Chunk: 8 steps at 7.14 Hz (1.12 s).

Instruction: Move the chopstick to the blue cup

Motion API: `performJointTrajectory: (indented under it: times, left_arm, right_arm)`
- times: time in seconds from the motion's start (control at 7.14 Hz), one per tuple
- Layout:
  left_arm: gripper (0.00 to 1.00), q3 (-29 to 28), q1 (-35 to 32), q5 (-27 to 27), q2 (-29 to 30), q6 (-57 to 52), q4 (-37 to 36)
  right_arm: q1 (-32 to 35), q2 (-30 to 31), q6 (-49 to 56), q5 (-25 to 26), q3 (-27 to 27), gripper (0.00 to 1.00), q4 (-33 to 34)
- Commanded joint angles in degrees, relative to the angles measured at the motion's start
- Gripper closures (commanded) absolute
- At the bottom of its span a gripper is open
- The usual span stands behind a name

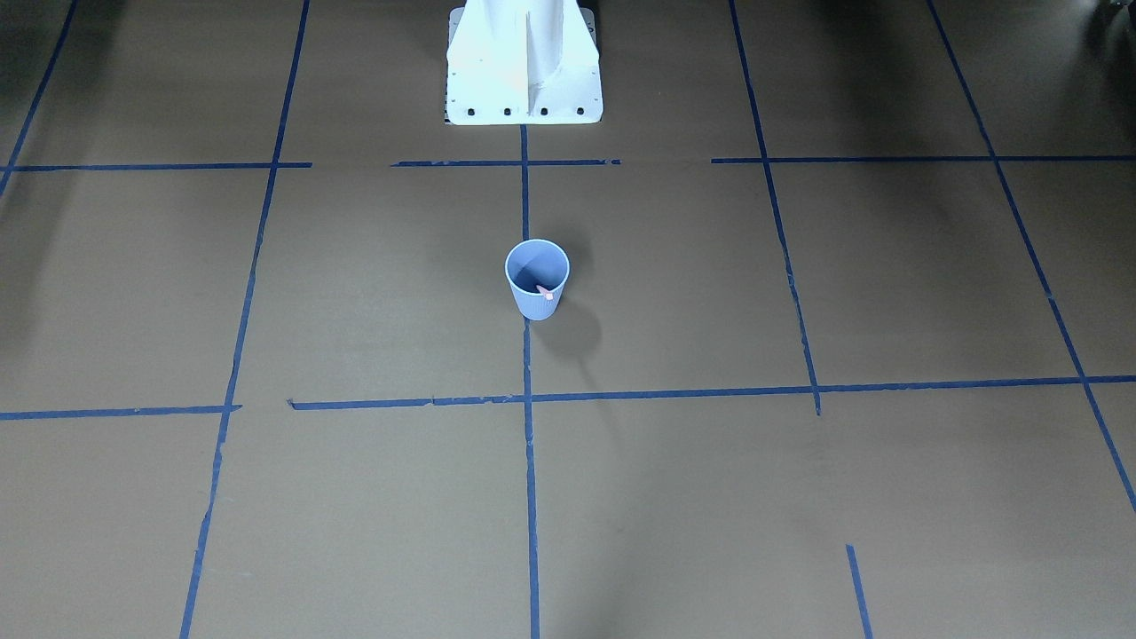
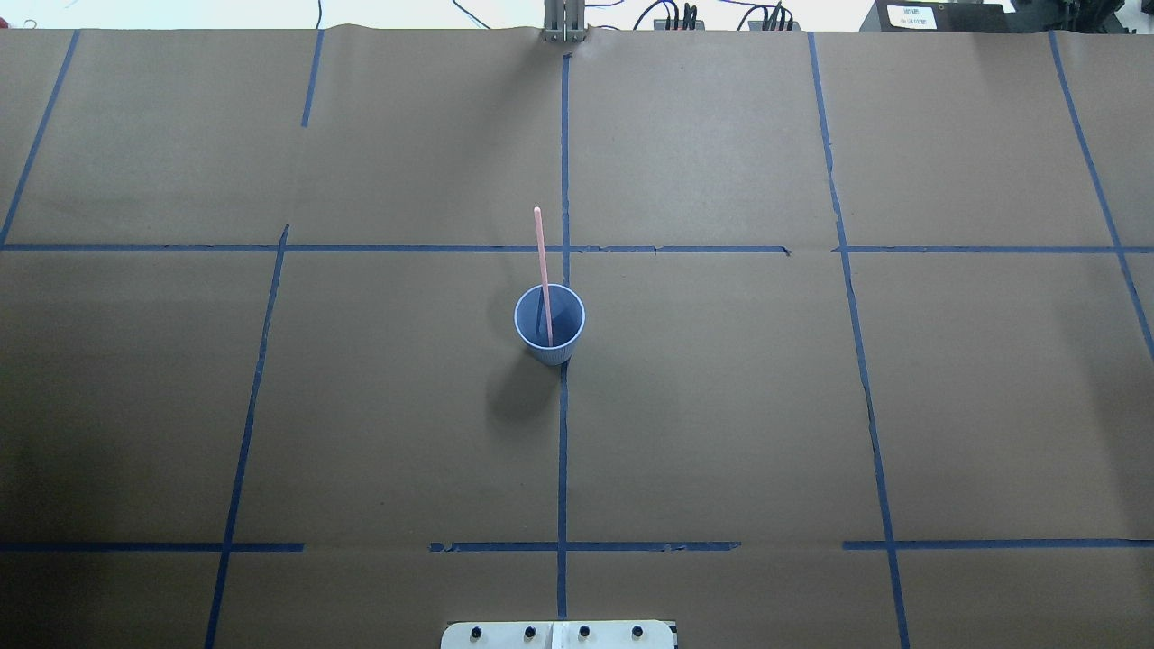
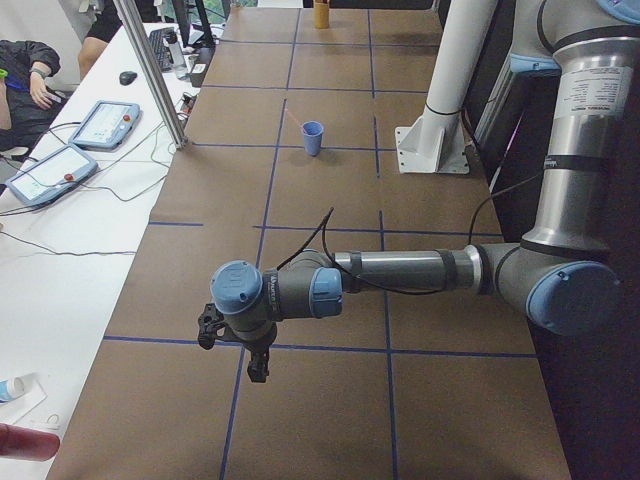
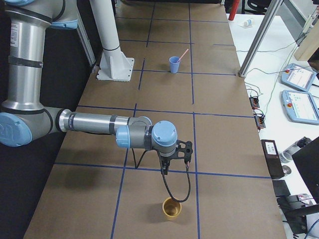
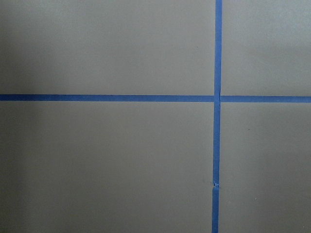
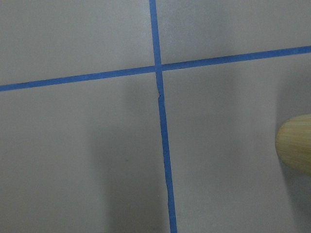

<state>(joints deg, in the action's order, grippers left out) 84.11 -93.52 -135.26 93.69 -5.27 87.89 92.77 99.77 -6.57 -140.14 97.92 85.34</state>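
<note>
The blue cup (image 2: 549, 326) stands upright at the middle of the table, on the centre tape line. It also shows in the front view (image 1: 536, 282), the left side view (image 3: 313, 137) and the right side view (image 4: 174, 64). One pink chopstick (image 2: 542, 261) stands in it, leaning on the rim away from the robot base; only its tip (image 1: 546, 291) shows in the front view. My left gripper (image 3: 250, 362) and right gripper (image 4: 166, 168) hang well above the table's two ends, far from the cup. I cannot tell whether either is open or shut.
A tan cup (image 4: 171, 208) stands on the table near my right gripper; its edge shows in the right wrist view (image 6: 295, 143). The white robot base (image 1: 524, 67) stands behind the blue cup. Blue tape lines (image 5: 217, 97) cross the brown paper. Pendants (image 3: 60, 170) lie on the side table.
</note>
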Motion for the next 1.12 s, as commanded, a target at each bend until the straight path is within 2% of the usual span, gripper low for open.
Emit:
performJointTrajectory:
  times: [0.0,0.98]
  left_arm:
    - [0.0,0.0,0.0,0.0,0.0,0.0,0.2]
    - [0.0,-0.3,0.0,0.0,-0.1,0.0,0.7]
  right_arm:
    - [0.0,0.4,0.1,0.0,-0.1,0.0,-0.4]
    - [0.0,0.3,0.0,0.9,0.0,0.0,-0.4]
